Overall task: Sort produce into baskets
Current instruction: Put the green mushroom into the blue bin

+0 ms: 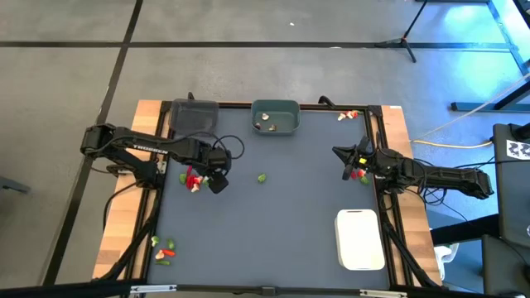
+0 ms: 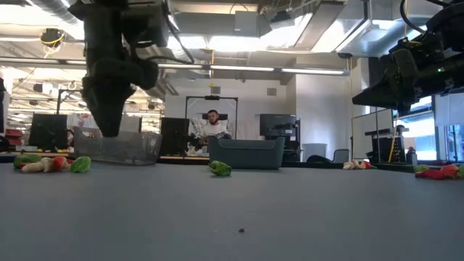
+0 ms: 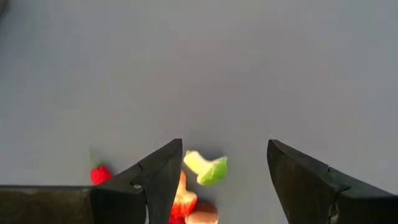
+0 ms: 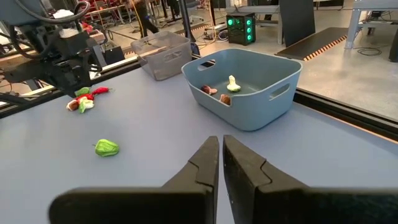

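From above, the left hand [image 1: 217, 182] is seen poised over a small cluster of produce [image 1: 192, 179] near the left edge of the desk [image 1: 273, 215], the pieces lying just beside its tips. A lone green piece [image 1: 262, 177] is left a little beyond that hand, toward the middle. The dark grey bin [image 1: 194, 116] and the grey-teal bin [image 1: 276, 117] are set along the far edge, the white tray [image 1: 360, 239] near the right arm's base. More scraps are spotted at the near left corner [image 1: 164, 248] and the far right corner [image 1: 348, 116]. The right hand [image 1: 346, 159] is parked at the right edge, beside a red piece [image 1: 358, 174].

At desk level, the left hand [image 2: 109, 119] is shown hanging just above the surface, with the cluster [image 2: 47, 164] beside it, apparently positioned for a pick.

Through the left wrist camera, the fingers [image 3: 158, 180] are seen spread wide, and nothing is held. A green piece [image 3: 206, 168] and orange-red bits [image 3: 183, 202] are framed close against one finger rather than centred, so a small shift is probably needed before closing.

Through the right wrist camera, the right hand [image 4: 221, 155] is shown pinched shut and empty, pointed toward the grey-teal bin [image 4: 249, 93], in which a few pale pieces [image 4: 231, 84] are already lying. It is judged to be waiting.
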